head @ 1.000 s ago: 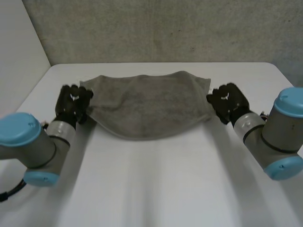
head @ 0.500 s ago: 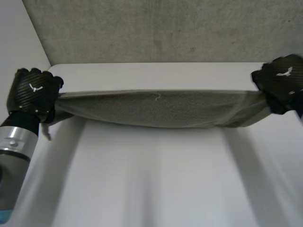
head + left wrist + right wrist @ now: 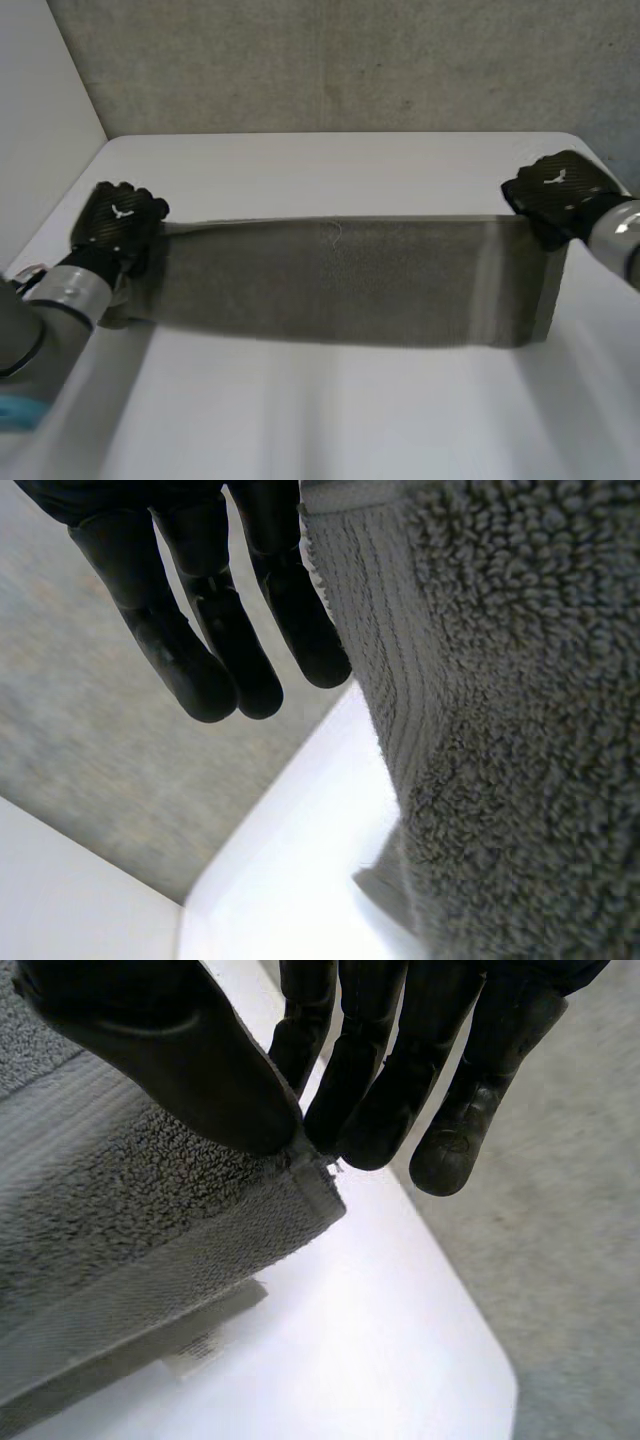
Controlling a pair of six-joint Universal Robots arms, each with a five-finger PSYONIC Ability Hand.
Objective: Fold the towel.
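Note:
A grey towel (image 3: 340,280) hangs stretched wide between my two hands, above the white table (image 3: 330,165). My left hand (image 3: 115,225) holds its upper left corner. In the left wrist view the towel (image 3: 490,730) drops right beside the straight fingers (image 3: 200,630), and the contact itself is hidden. My right hand (image 3: 555,195) holds the upper right corner. The right wrist view shows the thumb (image 3: 170,1050) and fingers pinching that corner of the towel (image 3: 130,1230), with a small white label (image 3: 200,1345) hanging from the layer below.
A rough grey wall (image 3: 350,60) rises behind the table's far edge, and a pale wall (image 3: 40,120) stands at the left. White tabletop (image 3: 330,420) lies in front of the towel, and the table's rounded corner (image 3: 490,1380) sits below my right hand.
The towel hung slack between my hands a second ago. Both hands lifted it and spread apart, then came down a little. It now hangs broadside.

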